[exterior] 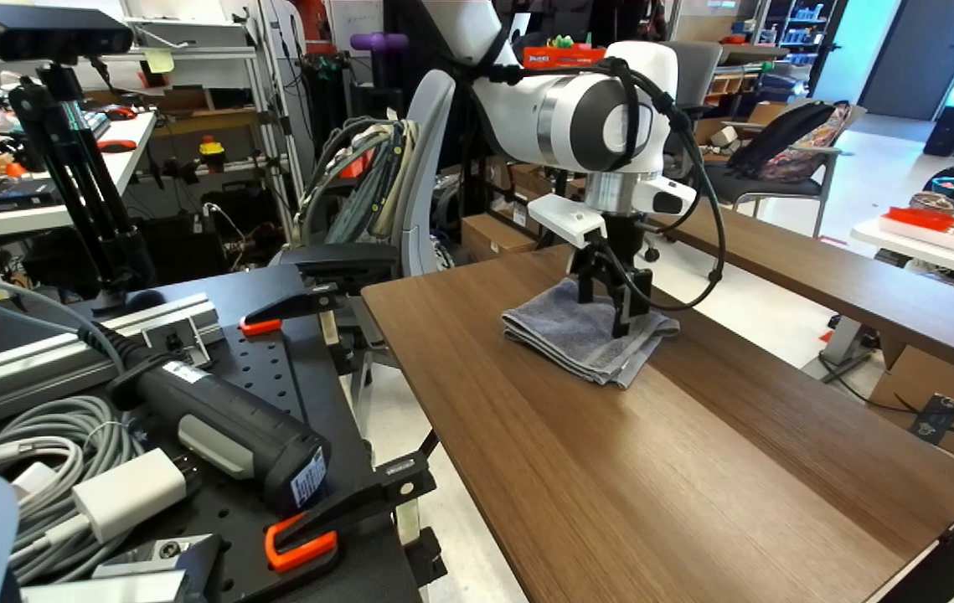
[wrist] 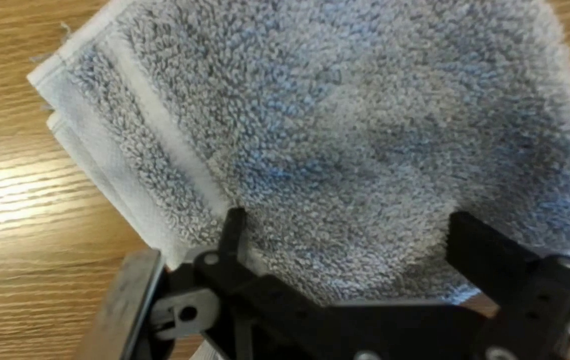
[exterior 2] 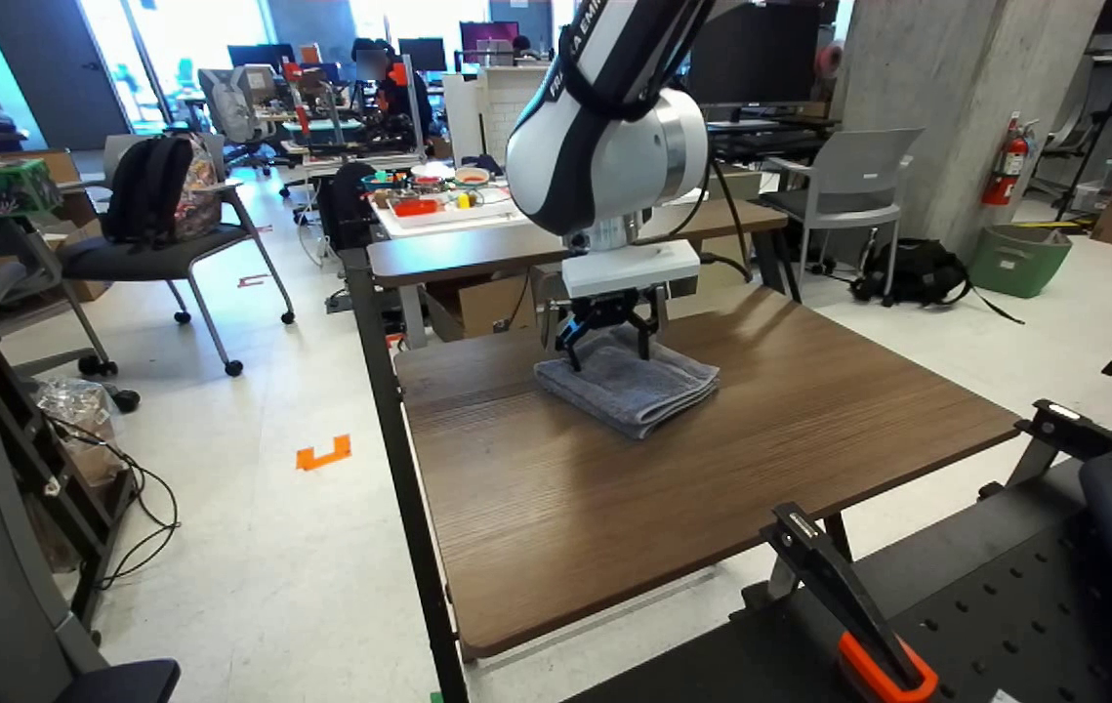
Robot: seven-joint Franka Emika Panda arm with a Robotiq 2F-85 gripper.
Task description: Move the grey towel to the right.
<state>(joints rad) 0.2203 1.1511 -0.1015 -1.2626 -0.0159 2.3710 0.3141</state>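
Note:
The grey towel point(exterior: 556, 331) lies folded in a flat stack on the brown wooden table. It also shows in an exterior view point(exterior 2: 643, 395) and fills most of the wrist view point(wrist: 340, 115). My gripper point(exterior: 602, 315) points down over the towel, with its fingers spread apart. In an exterior view the gripper's point(exterior 2: 610, 358) fingertips are at the towel's top surface. In the wrist view the gripper's point(wrist: 348, 215) two black fingertips press on or touch the towel near one edge, with flat cloth between them. No cloth is pinched.
The brown table point(exterior: 694, 477) extends around the towel; its bare top also shows in an exterior view point(exterior 2: 761, 478). A black pegboard bench point(exterior: 267, 368) with clamps, cables and a handheld tool stands beside it. A second wooden table point(exterior 2: 477, 249) and a grey chair point(exterior: 422, 167) stand near.

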